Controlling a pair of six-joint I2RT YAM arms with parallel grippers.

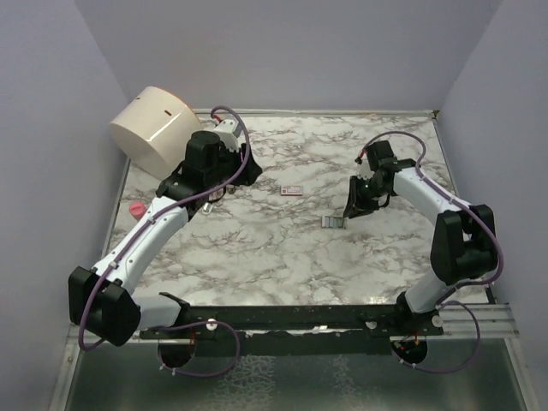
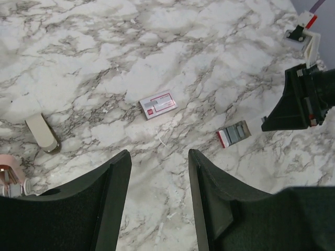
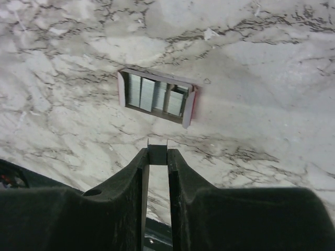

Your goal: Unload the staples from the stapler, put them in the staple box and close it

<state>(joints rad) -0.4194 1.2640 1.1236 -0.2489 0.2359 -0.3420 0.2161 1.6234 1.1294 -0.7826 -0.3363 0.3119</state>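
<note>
The marble desk [image 1: 282,257] carries everything, with a big cream drum [image 1: 154,128] at its far left corner that seems to play no part; the left fingers [image 2: 110,198] stand open over the desk's left half, with only bare marble between them; the right fingers [image 3: 128,193] are all but closed, pinching a short strip of staples [image 3: 157,152] at their very tips; the stapler [image 2: 9,175], as I take the pale pink thing with bare metal on it to be, is cut off at the edge of the left wrist view, so too little shows to say whether its magazine is open or empty; a small beige piece [image 2: 43,132] lies near it but apart, and I cannot tell what it is; a red and white box sleeve [image 2: 158,105] lies flat mid-desk; the open tray [image 3: 156,98] lies just beyond the right fingers, with several blocks of staples side by side in it; the held strip hangs just short of the tray's near wall, not yet inside; judging from this, the unloading is far along: a strip is out of the stapler and in the grip, and what seems left is to set it in the tray and let go; whether more staples sit in the stapler cannot be seen
</note>
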